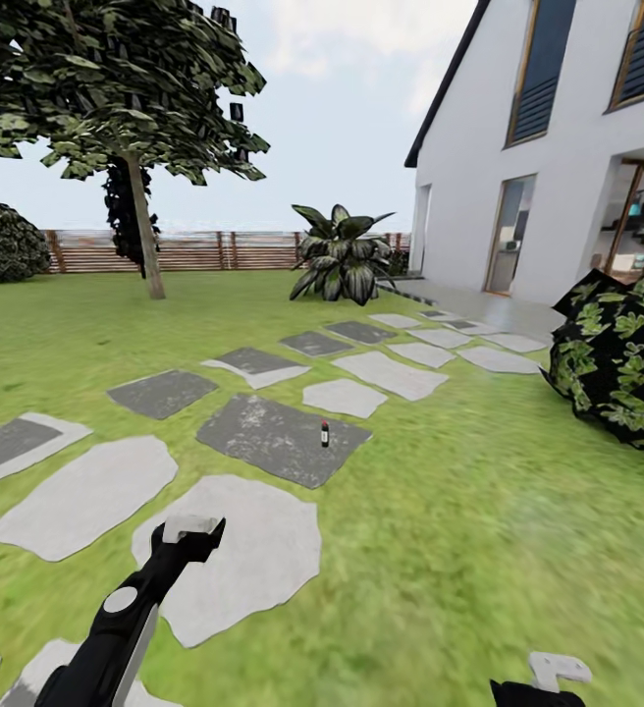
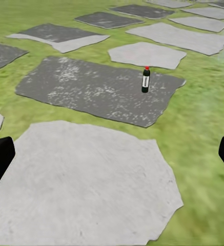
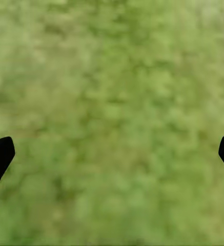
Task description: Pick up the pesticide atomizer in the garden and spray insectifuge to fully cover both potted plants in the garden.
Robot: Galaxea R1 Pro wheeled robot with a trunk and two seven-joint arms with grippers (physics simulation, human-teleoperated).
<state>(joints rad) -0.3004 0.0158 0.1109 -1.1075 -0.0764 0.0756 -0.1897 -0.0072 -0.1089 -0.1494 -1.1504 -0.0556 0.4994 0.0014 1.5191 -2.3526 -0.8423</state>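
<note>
One pesticide atomizer point(image 1: 325, 432) upright on dark stepping stone point(image 1: 263, 437).

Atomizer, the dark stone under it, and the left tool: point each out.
pesticide atomizer point(image 2: 146, 81): left wrist view, on its dark body.
dark stepping stone point(image 2: 86, 87): left wrist view, bare top surface.
left tool point(image 1: 193, 531): head view, midway between its fingertips.

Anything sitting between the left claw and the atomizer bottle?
No obstacle. The left wrist view shows just a pale stepping stone, a grass strip, then the dark slab the pesticide atomizer stands on, ahead of the open left claw.
</note>
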